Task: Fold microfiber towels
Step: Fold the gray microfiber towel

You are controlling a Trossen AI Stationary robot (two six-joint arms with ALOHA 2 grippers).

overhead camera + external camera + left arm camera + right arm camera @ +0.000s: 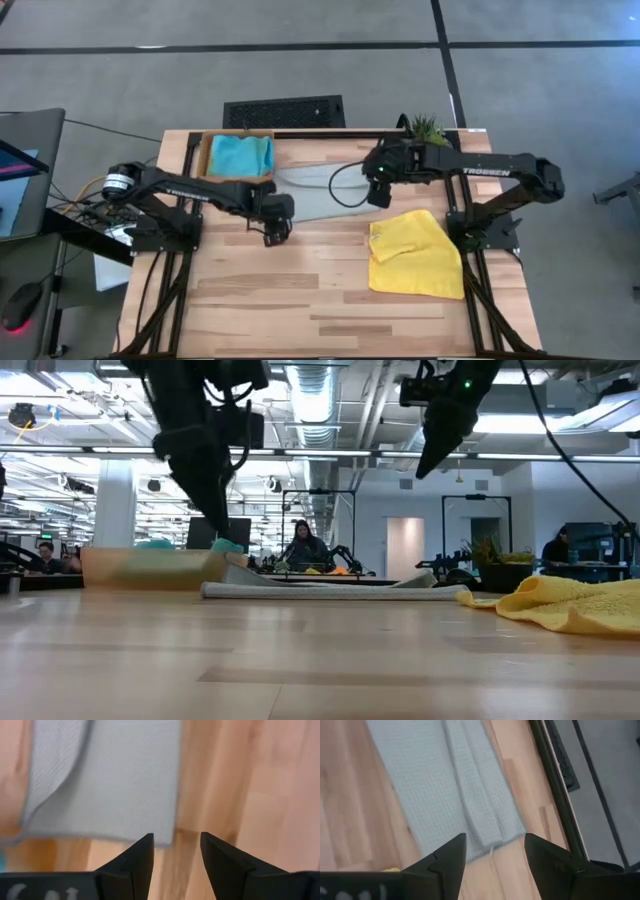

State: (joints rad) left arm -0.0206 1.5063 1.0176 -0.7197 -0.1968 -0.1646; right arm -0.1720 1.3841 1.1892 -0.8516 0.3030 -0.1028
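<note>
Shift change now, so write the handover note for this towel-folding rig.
Left gripper: open, empty, above the table at the grey towel's near left corner.
Right gripper: open, empty, above that towel's right end.
Grey towel: partly folded, lying flat at the table's far middle.
Blue towel: in the orange tray, far left.
Yellow towel: crumpled, right side, unfolded.
Left to do: finish the grey towel, then fold the yellow.

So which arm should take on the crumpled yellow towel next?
Probably the right. The crumpled yellow microfiber towel lies on its side of the table, near the open right claw. The open left claw sits farther off, by the pale grey towel.
</note>
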